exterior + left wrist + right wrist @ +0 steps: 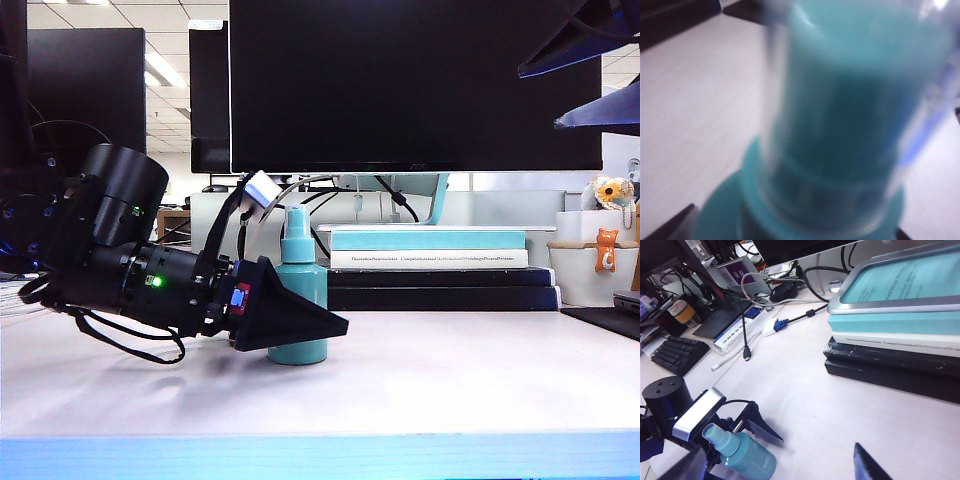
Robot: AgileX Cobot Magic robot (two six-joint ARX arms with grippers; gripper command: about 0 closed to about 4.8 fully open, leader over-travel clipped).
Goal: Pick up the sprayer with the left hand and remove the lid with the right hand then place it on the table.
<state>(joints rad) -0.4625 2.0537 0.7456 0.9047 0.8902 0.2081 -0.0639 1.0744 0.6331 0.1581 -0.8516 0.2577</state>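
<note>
- Exterior view: the sprayer (299, 300) stands upright on the pale counter (420, 380), left of centre. Its lower body is partly hidden behind the black finger of the left gripper (300, 318), which lies low and nearly level, reaching in from the left. Only the near finger shows here; the far one is behind the bottle, so the jaw gap cannot be read from this view. The lid over the nozzle is too clear to make out. A stack of books (435, 265) sits behind, under a dark monitor (415, 85). The right gripper shows only partly, at the top-right corner.
- Left wrist view: heavily blurred. The sprayer (850, 125) fills the frame, seen close from above, with a transparent sleeve, the lid (777, 150), around the nozzle. Two dark fingertips (675, 225) show only at the frame corners, well apart, on either side of the bottle's shoulder: jaws spread wide, contact not discernible.
- Right wrist view: the right gripper (780, 465) is cut off at the frame edge; its two fingers stand apart with nothing between them, above the counter (840, 405). The sprayer (742, 452) is seen near the left arm's camera (695, 415). A keyboard (677, 352) and cables lie far off.
</note>
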